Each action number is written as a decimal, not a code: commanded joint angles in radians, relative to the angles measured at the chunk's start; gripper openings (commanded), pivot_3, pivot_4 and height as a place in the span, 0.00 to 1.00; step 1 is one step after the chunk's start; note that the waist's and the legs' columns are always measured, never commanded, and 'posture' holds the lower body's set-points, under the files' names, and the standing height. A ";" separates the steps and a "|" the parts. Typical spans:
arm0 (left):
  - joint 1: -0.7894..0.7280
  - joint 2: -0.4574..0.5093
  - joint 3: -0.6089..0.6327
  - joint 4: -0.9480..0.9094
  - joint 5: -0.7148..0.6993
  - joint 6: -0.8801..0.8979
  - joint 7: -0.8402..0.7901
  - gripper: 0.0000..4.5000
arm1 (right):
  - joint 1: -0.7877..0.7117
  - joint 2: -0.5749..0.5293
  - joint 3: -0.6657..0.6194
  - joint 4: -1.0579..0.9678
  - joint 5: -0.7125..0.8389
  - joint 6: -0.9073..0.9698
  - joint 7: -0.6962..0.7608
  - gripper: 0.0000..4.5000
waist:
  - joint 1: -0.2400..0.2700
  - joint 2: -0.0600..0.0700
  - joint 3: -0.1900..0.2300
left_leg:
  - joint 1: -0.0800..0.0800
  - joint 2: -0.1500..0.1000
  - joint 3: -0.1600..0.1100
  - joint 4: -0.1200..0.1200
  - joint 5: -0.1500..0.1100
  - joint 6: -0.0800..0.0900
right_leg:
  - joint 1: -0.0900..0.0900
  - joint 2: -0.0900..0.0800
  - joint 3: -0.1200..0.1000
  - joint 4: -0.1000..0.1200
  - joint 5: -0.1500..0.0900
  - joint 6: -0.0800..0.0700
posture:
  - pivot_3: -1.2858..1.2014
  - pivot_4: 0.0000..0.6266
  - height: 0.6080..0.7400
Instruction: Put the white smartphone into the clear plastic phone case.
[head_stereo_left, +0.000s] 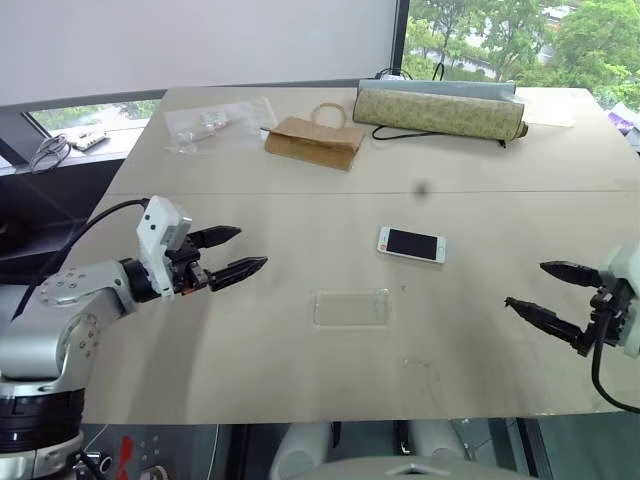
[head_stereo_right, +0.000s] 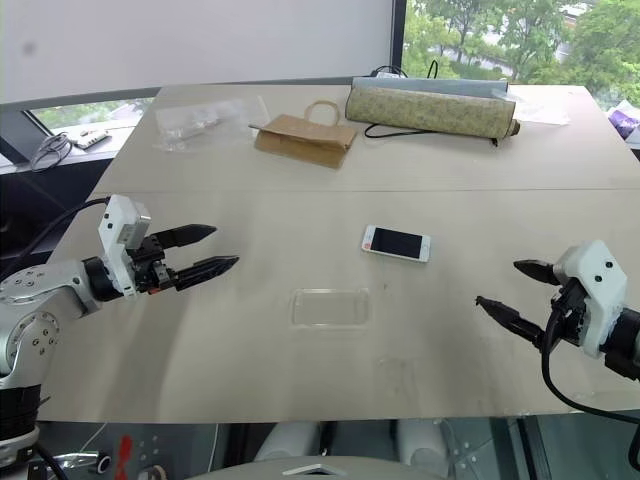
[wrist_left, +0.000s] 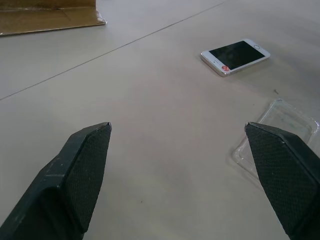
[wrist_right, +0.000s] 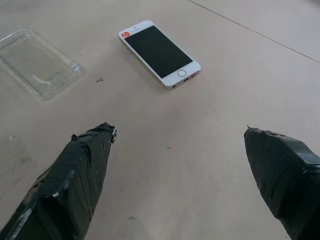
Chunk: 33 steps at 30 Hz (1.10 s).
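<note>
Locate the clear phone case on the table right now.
In the left eye view the clear plastic phone case lies flat mid-table, just nearer the robot than the white smartphone, apart from it.

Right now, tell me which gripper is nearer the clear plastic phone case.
Left. The left gripper hovers off the clear plastic phone case's left side; the right gripper hangs farther off to its right.
</note>
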 joint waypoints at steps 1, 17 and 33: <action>-0.011 -0.004 0.011 -0.020 -0.015 -0.005 0.005 0.98 | 0.003 0.010 -0.004 -0.015 0.000 -0.025 0.005 1.00 | 0.000 0.000 0.000 | 0.000 0.000 0.000 0.000 0.000 0.000 | 0.000 0.000 0.000 0.000 0.000 0.000 | 0.52 0.24 1.00; -0.094 -0.019 -0.014 -0.135 -0.163 0.124 0.019 0.98 | -0.080 0.013 0.063 -0.067 0.052 -0.079 0.036 1.00 | -0.003 0.000 0.000 | 0.000 0.000 0.000 0.000 0.000 0.000 | 0.000 0.000 0.000 0.000 0.000 0.000 | 0.52 0.24 1.00; -0.114 0.038 -0.401 -0.157 0.191 -0.117 -0.128 0.98 | -0.032 0.007 0.173 -0.157 0.051 -0.162 0.139 1.00 | 0.012 0.001 0.001 | -0.002 0.000 -0.001 0.000 0.000 0.000 | 0.000 0.002 -0.002 -0.002 0.000 0.000 | 0.52 0.24 1.00</action>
